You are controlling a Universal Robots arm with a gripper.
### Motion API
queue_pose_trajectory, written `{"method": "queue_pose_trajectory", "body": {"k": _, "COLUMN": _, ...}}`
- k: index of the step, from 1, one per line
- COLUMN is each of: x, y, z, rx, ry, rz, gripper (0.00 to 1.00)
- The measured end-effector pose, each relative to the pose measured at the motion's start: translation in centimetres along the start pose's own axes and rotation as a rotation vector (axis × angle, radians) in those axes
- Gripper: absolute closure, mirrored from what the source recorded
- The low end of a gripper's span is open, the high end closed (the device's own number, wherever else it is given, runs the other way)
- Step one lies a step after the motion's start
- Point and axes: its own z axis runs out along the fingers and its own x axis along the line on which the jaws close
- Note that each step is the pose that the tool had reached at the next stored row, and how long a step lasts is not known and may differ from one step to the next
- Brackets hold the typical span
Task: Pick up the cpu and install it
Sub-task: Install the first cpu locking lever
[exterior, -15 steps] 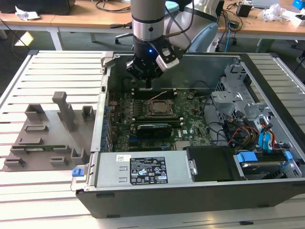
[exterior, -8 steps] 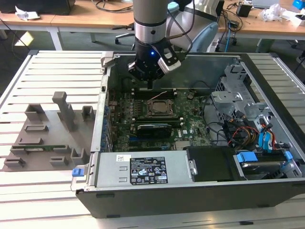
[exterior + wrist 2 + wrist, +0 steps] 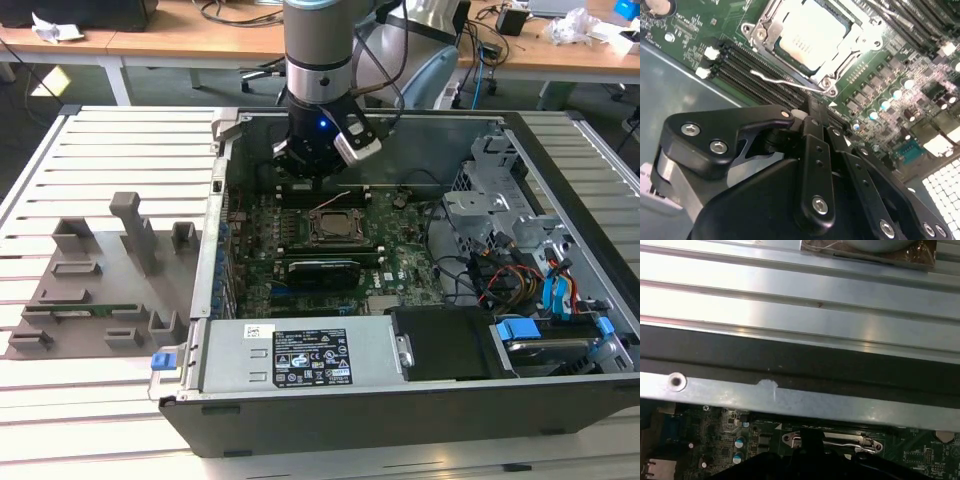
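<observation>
The cpu has a pale, smooth metal top that catches the light, sitting in a shiny bare-metal socket frame. The green motherboard around that frame looks like glossy lacquered circuit board. The gripper is matt black metal or plastic with bright steel screw heads. In the exterior view, the computer case is dull grey sheet metal, and the table it sits on is ribbed, brushed-looking aluminium.

Hung upright at twelve o'clock of the exterior view, wrist straight down, gripper lowest, black linkages folded close.
</observation>
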Motion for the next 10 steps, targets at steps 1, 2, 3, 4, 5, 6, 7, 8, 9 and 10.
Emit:
{"method": "queue_pose_trajectory", "body": {"k": 1, "x": -0.07, "y": -0.02, "z": 0.20, "rx": 0.0055, "ry": 0.0009, "rz": -0.001, "gripper": 0.89}}
{"method": "queue_pose_trajectory", "body": {"k": 2, "x": -0.09, "y": -0.03, "z": 0.35, "rx": 0.0079, "ry": 0.0011, "rz": -0.001, "gripper": 0.89}}
{"method": "queue_pose_trajectory", "body": {"k": 3, "x": -0.13, "y": -0.03, "z": 0.43, "rx": 0.0086, "ry": 0.0014, "rz": -0.002, "gripper": 0.89}}
{"method": "queue_pose_trajectory", "body": {"k": 4, "x": -0.16, "y": -0.04, "z": 0.51, "rx": 0.0086, "ry": 0.0015, "rz": -0.002, "gripper": 0.89}}
{"method": "queue_pose_trajectory", "body": {"k": 5, "x": -0.22, "y": -0.04, "z": 0.63, "rx": 0.0085, "ry": 0.0018, "rz": -0.002, "gripper": 0.89}}
{"method": "queue_pose_trajectory", "body": {"k": 6, "x": -0.26, "y": -0.03, "z": 0.73, "rx": 0.0085, "ry": 0.0020, "rz": -0.002, "gripper": 0.89}}
{"method": "queue_pose_trajectory", "body": {"k": 7, "x": -0.27, "y": -0.02, "z": 0.86, "rx": 0.0085, "ry": 0.0021, "rz": -0.002, "gripper": 0.89}}
{"method": "queue_pose_trajectory", "body": {"k": 8, "x": -0.27, "y": -0.02, "z": 0.94, "rx": 0.0084, "ry": 0.0021, "rz": -0.002, "gripper": 0.89}}
{"method": "queue_pose_trajectory", "body": {"k": 9, "x": -0.28, "y": -0.01, "z": 1.03, "rx": 0.0084, "ry": 0.0021, "rz": -0.003, "gripper": 0.89}}
{"method": "queue_pose_trajectory", "body": {"k": 10, "x": -0.29, "y": 0.00, "z": 1.09, "rx": 0.0084, "ry": 0.0022, "rz": -0.003, "gripper": 0.89}}
